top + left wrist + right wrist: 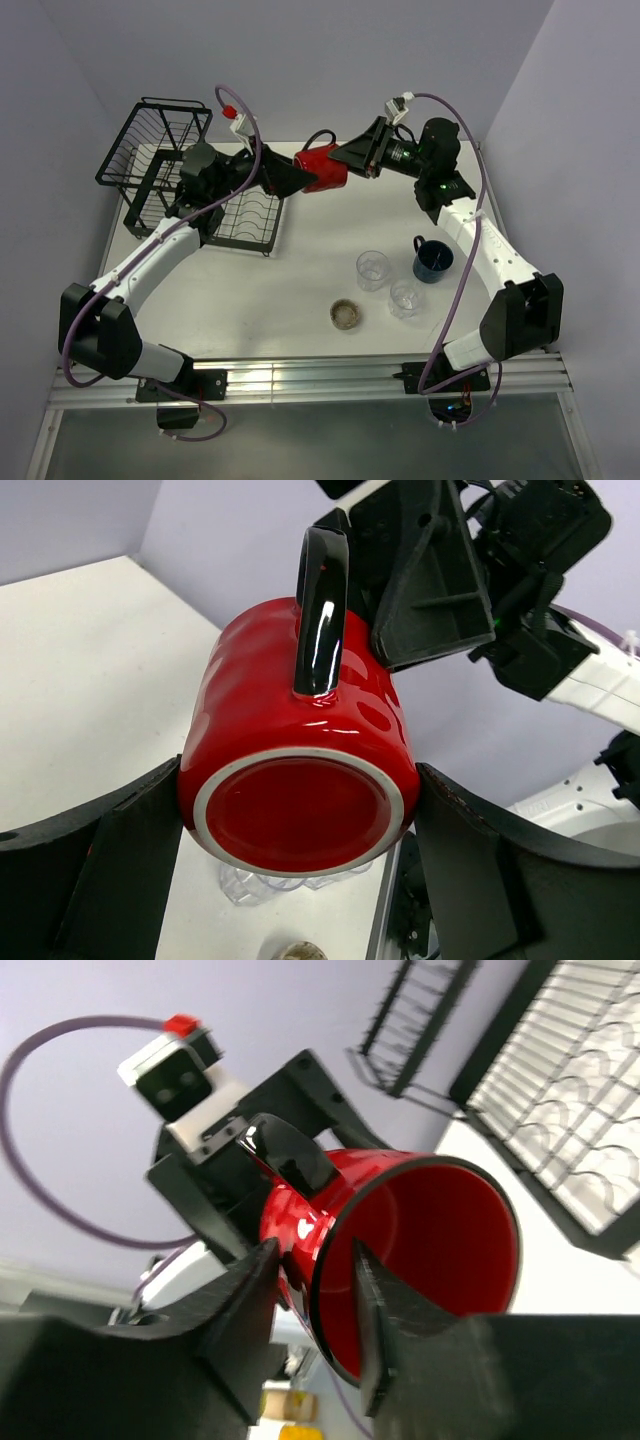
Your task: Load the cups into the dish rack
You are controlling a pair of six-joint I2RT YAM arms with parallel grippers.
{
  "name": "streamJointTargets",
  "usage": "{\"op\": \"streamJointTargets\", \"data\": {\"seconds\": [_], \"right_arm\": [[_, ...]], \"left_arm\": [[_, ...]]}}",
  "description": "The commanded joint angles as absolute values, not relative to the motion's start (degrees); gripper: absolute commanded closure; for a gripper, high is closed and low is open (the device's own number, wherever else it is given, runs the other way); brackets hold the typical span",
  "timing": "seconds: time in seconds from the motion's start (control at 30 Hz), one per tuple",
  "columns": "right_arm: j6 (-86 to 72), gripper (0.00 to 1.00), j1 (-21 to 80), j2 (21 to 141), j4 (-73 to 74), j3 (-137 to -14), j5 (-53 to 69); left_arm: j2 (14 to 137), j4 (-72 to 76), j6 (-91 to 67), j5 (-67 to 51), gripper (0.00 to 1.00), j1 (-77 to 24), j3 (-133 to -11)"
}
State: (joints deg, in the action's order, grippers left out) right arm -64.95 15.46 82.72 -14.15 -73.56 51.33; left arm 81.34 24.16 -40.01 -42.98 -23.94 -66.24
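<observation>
Black jaws of the left gripper (298, 790) clamp the base of the red mug (290, 710), which lies sideways in the air. The right gripper (312, 1260) straddles the mug's rim, jaws apart, not pinching. The dish rack (160, 150) stands just beside the mug, on the left arm's side.

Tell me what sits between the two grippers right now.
The red mug, sideways in the air, spans the gap between the left gripper and the right gripper; the top view shows it.
</observation>
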Motion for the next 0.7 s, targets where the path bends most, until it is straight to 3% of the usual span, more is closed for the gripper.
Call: {"op": "streamJointTargets", "data": {"seconds": [0.0,0.4,0.67], "right_arm": [[-59.59,0.55,14.94,80.07,-9.23,-76.20,47.55],[-50.29,0.50,13.10,78.40,3.58,-76.29,38.51],[-43.77,0.50,12.48,76.82,11.95,-76.55,27.96]], "left_arm": [[77.43,26.63,-37.88,-38.94,1.00,-24.08,-68.91],[78.31,11.88,-31.91,-25.33,1.00,-24.17,-75.22],[86.55,-10.41,-27.69,-4.44,1.00,-24.17,-87.87]]}}
